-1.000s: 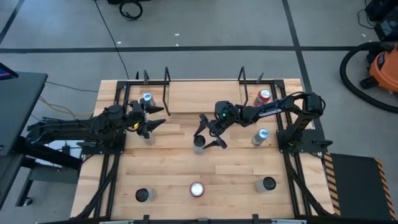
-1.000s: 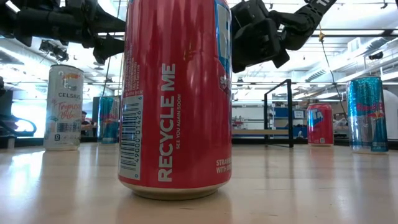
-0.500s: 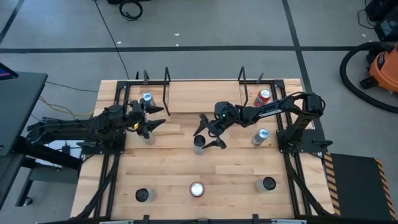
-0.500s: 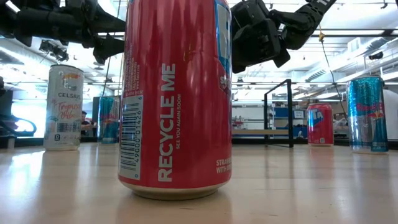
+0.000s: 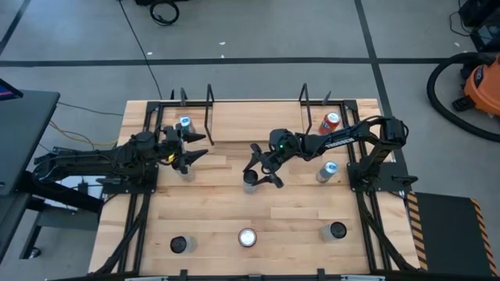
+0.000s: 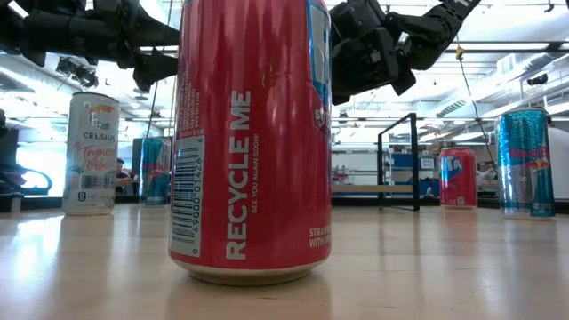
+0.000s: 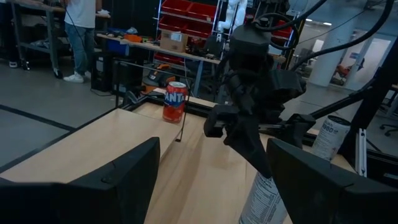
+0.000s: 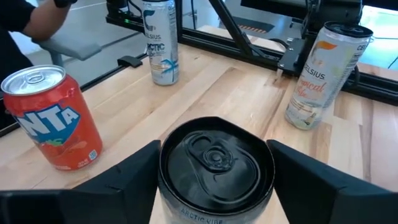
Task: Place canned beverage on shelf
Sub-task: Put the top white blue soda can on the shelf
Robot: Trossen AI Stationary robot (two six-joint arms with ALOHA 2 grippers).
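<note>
Straddling the black-topped can [image 8: 214,163], the right tool [image 8: 214,171] stands open, fingers flanking it.

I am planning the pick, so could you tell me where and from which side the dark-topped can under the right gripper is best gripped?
Grip the dark-topped can across its round upper wall, coming in at a slant from the side. It stands upright, and the right gripper already hangs over it with a finger on either side. The neighbouring cans stand well apart, so the sides look free.

Light-wood table [image 5: 297,211] carries scattered cans [image 5: 247,237] and the shelf [image 5: 254,119]
</note>
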